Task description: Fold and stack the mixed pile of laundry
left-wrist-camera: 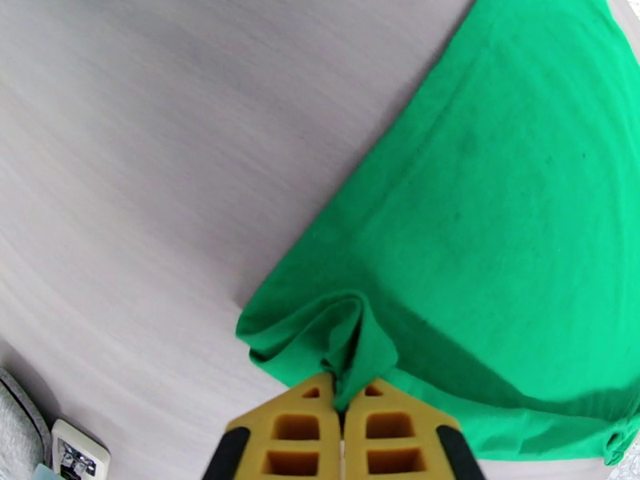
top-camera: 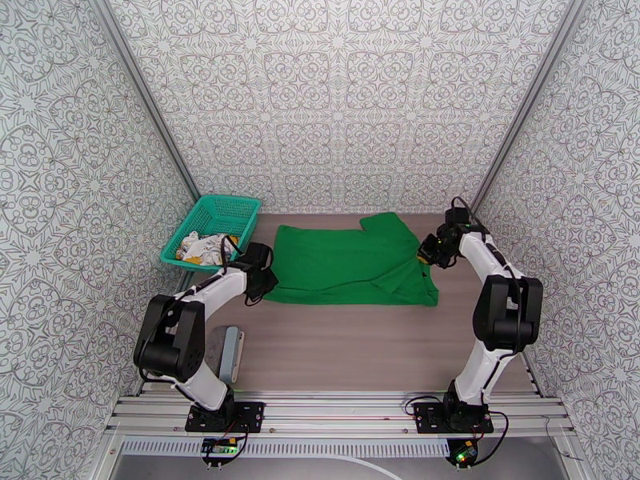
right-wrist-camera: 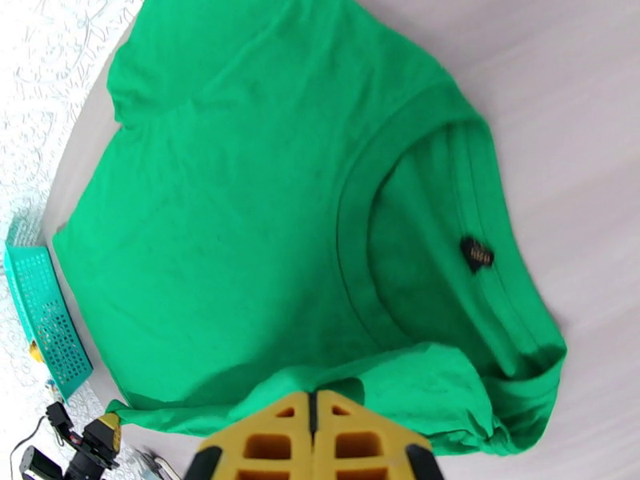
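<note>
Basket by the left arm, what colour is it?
The basket is teal, clearest in the top external view.

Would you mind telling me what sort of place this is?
Probably a robot test booth: patterned walls enclose a table, and the left arm and right arm are bolted to a metal rail.

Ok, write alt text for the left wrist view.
The left gripper pinches a bunched edge of a green shirt between shut yellow fingers. The rest of the shirt spreads up and to the right across a pale grey table.
</note>
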Available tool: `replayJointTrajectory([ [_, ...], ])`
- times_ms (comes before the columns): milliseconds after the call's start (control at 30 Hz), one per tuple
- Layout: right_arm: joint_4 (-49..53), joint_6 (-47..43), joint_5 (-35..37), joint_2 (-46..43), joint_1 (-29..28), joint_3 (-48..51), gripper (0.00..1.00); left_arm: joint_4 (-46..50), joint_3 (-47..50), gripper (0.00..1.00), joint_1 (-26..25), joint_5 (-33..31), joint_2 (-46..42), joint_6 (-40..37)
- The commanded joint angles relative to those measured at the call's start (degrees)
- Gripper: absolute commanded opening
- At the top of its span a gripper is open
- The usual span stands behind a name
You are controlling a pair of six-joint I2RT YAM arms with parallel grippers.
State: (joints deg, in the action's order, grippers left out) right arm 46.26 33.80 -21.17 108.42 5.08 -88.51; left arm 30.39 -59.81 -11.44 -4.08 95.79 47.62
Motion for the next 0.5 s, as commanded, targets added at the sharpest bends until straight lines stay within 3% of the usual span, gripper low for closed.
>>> replayJointTrajectory([
  [0,-1.8,1.1,-2.3,2.6,0.6,-2.3,0.00,0.2,-1.9,0.00,0.9,1.0,1.3,1.1],
  [133,-2.8,1.4,-2.9,4.8,1.1,-3.1,0.00,-0.5,-2.1,0.00,1.7,1.1,2.1,1.5],
  [400,-3.4,1.4,-5.1,10.6,1.3,-5.2,0.00,-1.5,-2.5,0.56,2.1,0.6,1.9,2.2],
  [467,-3.9,1.8,-5.7,11.9,1.5,-5.7,0.00,-1.2,-2.3,0.58,2.0,0.0,1.0,2.1],
])
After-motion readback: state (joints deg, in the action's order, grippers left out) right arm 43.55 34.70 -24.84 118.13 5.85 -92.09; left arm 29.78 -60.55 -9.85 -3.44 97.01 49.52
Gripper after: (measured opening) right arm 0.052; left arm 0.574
